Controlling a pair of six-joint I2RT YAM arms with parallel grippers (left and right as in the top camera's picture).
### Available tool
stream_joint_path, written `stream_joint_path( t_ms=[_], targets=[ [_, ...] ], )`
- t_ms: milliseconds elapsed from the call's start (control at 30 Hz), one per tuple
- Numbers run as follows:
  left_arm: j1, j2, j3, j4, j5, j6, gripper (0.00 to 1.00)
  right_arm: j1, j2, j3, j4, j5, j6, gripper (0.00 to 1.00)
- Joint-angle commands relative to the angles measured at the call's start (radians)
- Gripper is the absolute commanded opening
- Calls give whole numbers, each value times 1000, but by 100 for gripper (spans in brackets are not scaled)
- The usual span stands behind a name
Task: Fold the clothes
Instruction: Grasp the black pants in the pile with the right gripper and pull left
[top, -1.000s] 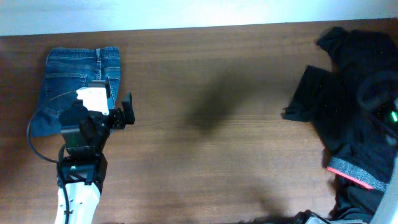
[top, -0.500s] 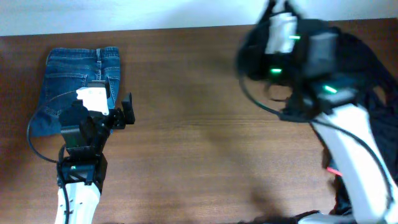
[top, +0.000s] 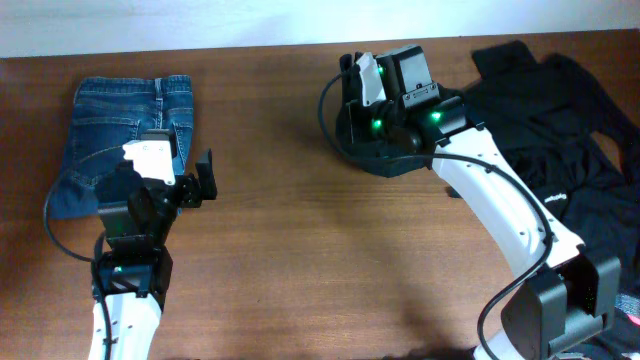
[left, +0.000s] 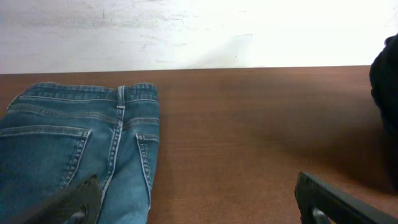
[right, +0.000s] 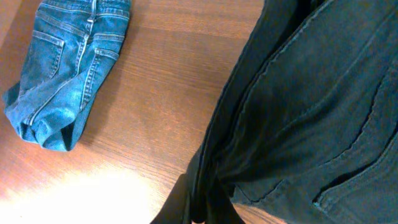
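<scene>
Folded blue denim jeans lie at the table's back left, also seen in the left wrist view and in the right wrist view. My left gripper hovers at their right edge, open and empty, with one finger over the denim. A heap of black clothes covers the back right. My right gripper is at the back middle, shut on a bunched edge of the black trousers, which hang from its jaws. Its fingertips are hidden by the cloth.
The brown wooden table meets a white wall at the back. The right arm's white links cross the right half of the table. A bit of pink trim shows at the right edge.
My right arm has swung in from the right edge to the back middle, pulling black fabric leftward with it. The left arm and the jeans have not moved.
</scene>
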Motion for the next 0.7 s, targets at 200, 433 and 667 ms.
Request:
stream_joint_path(
  t_ms=[200,433,667],
  targets=[
    [2,1,18,4,14,-10,99,80,-20,95,121,-47,-98,4],
    [2,1,18,4,14,-10,99,95,-21,196,304,-47,-4,4],
    [2,1,18,10,14,-10,99,116,-21,213,167,-52,49,4]
  ],
)
